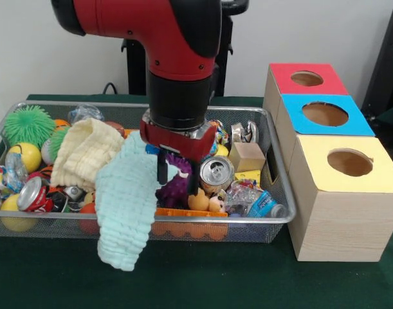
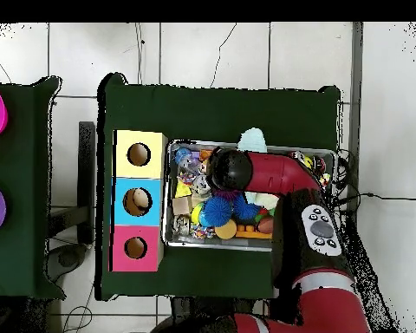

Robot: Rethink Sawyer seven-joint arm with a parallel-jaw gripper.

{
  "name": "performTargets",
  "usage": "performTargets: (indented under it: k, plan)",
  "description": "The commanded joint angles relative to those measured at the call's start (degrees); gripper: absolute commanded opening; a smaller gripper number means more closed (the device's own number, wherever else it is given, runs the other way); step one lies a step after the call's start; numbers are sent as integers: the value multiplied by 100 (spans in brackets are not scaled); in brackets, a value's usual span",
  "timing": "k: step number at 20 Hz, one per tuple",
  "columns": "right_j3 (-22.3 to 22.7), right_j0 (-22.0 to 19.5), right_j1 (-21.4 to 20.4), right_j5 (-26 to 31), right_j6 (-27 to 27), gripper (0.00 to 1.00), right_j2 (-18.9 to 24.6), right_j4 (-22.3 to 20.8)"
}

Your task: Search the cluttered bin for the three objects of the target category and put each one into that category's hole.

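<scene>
We've got the gripper down in the bin, fingers spread around the purple toy — we should squeeze slowly, then lift straight up, clear of the cloth.

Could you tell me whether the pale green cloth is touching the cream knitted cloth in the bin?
Touching. The front view shows the pale green cloth lying directly against the cream knitted cloth's lower right edge, with no gap between them.
</scene>
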Motion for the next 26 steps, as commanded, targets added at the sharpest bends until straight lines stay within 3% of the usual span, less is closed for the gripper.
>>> performTargets:
  k: [1, 8, 12, 16, 26]
  plan:
    - [-69, 147, 523, -240, -616, 100, 803, -370]
    - [59, 300, 617, -538, -187, 100, 958, -266]
    - [112, 342, 496, -578, -481, 100, 1140, -437]
    - [271, 400, 338, -581, -363, 100, 1162, -394]
    - [333, 211, 452, -662, -410, 100, 1358, -423]
